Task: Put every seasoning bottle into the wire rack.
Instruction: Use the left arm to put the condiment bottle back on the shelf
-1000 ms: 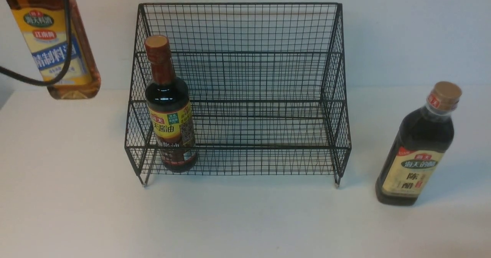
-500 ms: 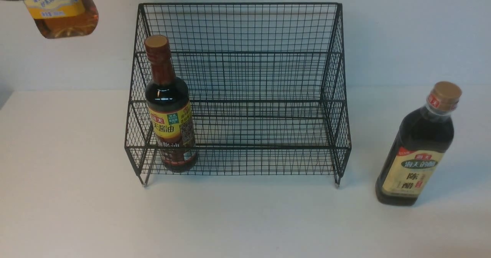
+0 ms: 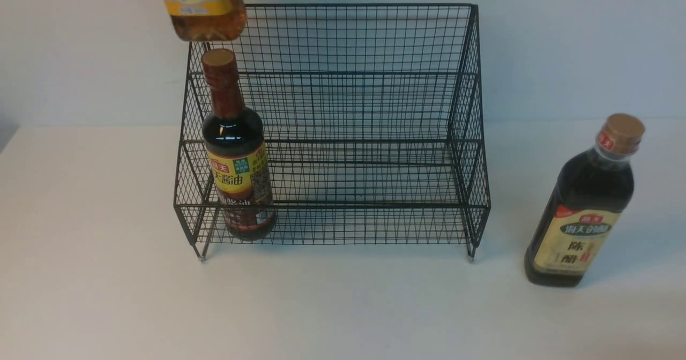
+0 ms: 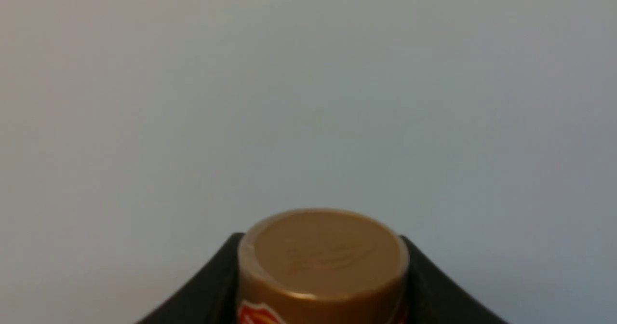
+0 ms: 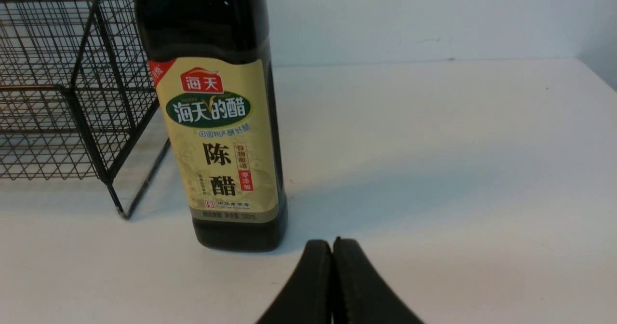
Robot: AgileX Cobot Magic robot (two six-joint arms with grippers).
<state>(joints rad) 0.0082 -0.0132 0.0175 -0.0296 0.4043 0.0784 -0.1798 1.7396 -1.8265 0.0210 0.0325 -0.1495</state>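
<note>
White tabletop (image 3: 343, 306): amber bottle (image 3: 206, 6) held by left gripper (image 4: 322, 266) above wire rack (image 3: 332, 129).
Next: lower it beside the soy bottle (image 3: 236, 151); right gripper (image 5: 332, 251) clenched empty near the vinegar bottle (image 3: 584, 204).

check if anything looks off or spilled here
No spill or damage shows. The dark round bottle stands upright in the wire rack. The squarish bottle stands upright on the table. The amber bottle hangs above the rack, gripped by the left gripper.
</note>
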